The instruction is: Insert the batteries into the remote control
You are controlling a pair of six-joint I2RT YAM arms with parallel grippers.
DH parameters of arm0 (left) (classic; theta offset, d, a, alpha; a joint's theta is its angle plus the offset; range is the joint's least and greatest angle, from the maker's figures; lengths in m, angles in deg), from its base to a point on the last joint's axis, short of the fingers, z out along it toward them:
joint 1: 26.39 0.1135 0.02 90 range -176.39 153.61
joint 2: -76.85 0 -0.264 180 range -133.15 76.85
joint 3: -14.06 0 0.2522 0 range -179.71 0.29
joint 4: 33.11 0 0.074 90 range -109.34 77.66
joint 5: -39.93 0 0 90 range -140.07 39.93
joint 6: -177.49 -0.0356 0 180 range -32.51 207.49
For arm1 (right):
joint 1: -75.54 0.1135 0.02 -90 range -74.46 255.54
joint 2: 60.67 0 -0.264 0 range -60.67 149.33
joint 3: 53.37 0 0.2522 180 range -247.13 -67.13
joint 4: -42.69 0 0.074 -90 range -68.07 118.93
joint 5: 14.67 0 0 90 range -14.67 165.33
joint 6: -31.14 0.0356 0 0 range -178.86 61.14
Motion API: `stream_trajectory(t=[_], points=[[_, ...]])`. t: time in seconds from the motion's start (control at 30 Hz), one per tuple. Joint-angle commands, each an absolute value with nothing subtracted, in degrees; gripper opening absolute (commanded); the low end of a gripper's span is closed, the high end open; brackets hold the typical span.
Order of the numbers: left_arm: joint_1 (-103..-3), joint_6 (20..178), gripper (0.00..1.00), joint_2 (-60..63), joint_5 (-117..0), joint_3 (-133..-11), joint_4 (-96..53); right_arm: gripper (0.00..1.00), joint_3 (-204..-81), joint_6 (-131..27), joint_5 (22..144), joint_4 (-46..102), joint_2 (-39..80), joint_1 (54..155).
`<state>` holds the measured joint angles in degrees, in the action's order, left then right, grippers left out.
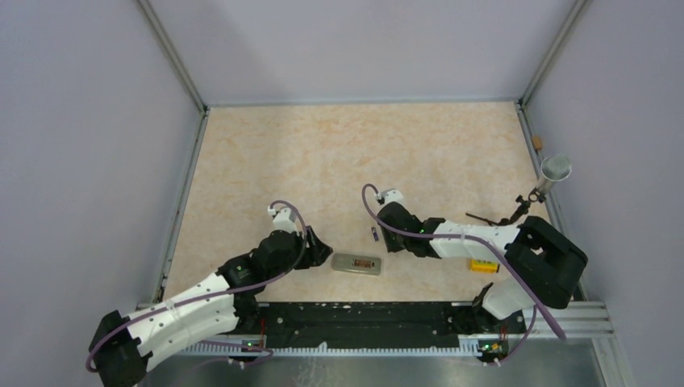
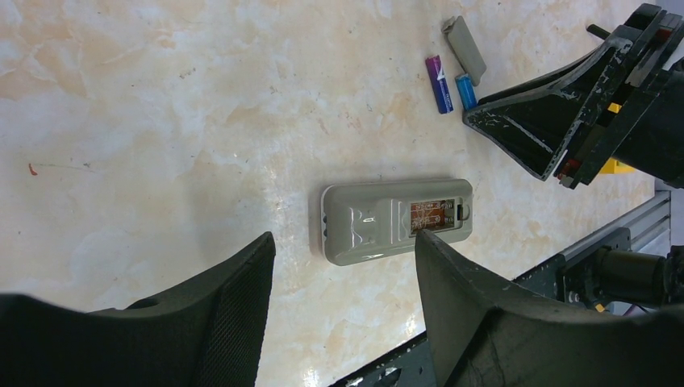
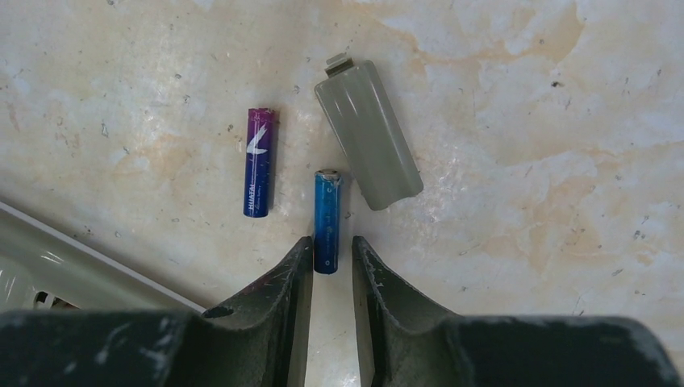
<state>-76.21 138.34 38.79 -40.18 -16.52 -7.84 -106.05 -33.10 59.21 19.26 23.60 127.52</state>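
Observation:
The remote control (image 1: pixel 357 264) lies back up near the table's front edge, its battery recess open and empty (image 2: pixel 431 216). Two batteries lie side by side beyond it: a purple-and-blue one (image 3: pixel 260 161) and a blue one (image 3: pixel 327 211), also visible in the left wrist view (image 2: pixel 465 90). The grey battery cover (image 3: pixel 368 133) lies next to them. My right gripper (image 3: pixel 331 240) is narrowly open, its tips straddling the blue battery's near end on the table. My left gripper (image 2: pixel 343 242) is wide open and empty, just short of the remote (image 2: pixel 379 222).
A small yellow object (image 1: pixel 484 265) lies by the right arm. A thin dark tool (image 1: pixel 488 218) and a grey cup on a stand (image 1: pixel 555 169) are at the right wall. A black rail (image 1: pixel 363 318) runs along the near edge.

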Motion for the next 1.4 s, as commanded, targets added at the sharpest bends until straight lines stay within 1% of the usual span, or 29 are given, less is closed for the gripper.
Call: stream_trajectory(t=[0.0, 0.37, 0.53, 0.77, 1.17, 1.37], points=[[-76.3, 138.3, 0.65, 38.6, -40.3, -17.6, -10.7, 0.24, -103.8, -31.7, 58.4, 19.2, 22.0, 128.6], [-76.3, 139.0, 0.64, 38.9, -40.8, -16.8, -11.1, 0.22, -100.5, -31.4, 58.0, 23.1, 21.6, 129.6], [-76.3, 139.5, 0.64, 39.4, -41.2, -16.3, -11.7, 0.18, -100.4, -31.4, 58.0, 23.2, 21.8, 129.6], [-76.3, 139.5, 0.63, 40.3, -40.7, -16.0, -11.4, 0.0, -100.6, -31.3, 57.9, 21.8, 20.5, 130.3], [-76.3, 139.4, 0.64, 39.9, -40.3, -15.5, -12.1, 0.0, -102.0, -33.2, 57.5, 17.6, 12.5, 131.3], [-76.3, 139.4, 0.64, 38.7, -40.5, -15.0, -13.7, 0.0, -102.5, -37.6, 62.2, 16.3, 8.6, 132.1]])
